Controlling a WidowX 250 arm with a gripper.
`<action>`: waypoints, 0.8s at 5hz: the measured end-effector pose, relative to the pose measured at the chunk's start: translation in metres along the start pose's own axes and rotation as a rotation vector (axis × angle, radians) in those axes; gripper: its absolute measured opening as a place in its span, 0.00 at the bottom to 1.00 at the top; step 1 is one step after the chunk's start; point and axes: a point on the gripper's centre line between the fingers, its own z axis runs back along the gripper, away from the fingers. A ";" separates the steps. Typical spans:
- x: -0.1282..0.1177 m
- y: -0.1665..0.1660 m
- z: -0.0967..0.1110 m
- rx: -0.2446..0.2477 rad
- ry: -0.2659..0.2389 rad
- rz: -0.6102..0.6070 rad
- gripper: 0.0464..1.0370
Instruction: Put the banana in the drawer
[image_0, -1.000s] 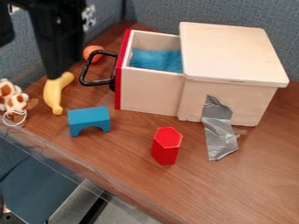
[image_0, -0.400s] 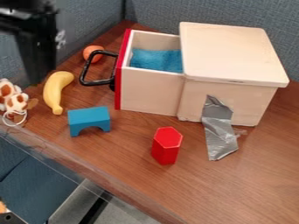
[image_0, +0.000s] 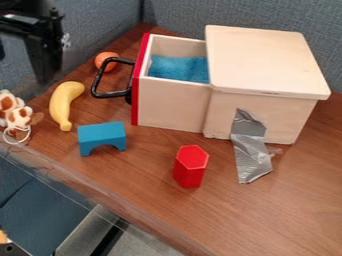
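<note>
I've got the end effector (image_0: 22, 70) released, upper left; banana (image_0: 60, 102)'s just lying on the desk (image_0: 274, 215), left of the open drawer (image_0: 167, 105).

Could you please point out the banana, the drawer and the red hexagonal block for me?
Banana (image_0: 61, 102): camera view, on the middle of its curved yellow body.
Drawer (image_0: 170, 102): camera view, on its pale wooden side wall.
Red hexagonal block (image_0: 192, 157): camera view, on its top face.
</note>
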 end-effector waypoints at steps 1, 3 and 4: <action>0.016 0.011 -0.014 0.009 0.010 0.004 0.96; 0.038 0.023 -0.055 0.038 0.044 -0.008 0.96; 0.046 0.023 -0.075 0.053 0.061 -0.038 0.96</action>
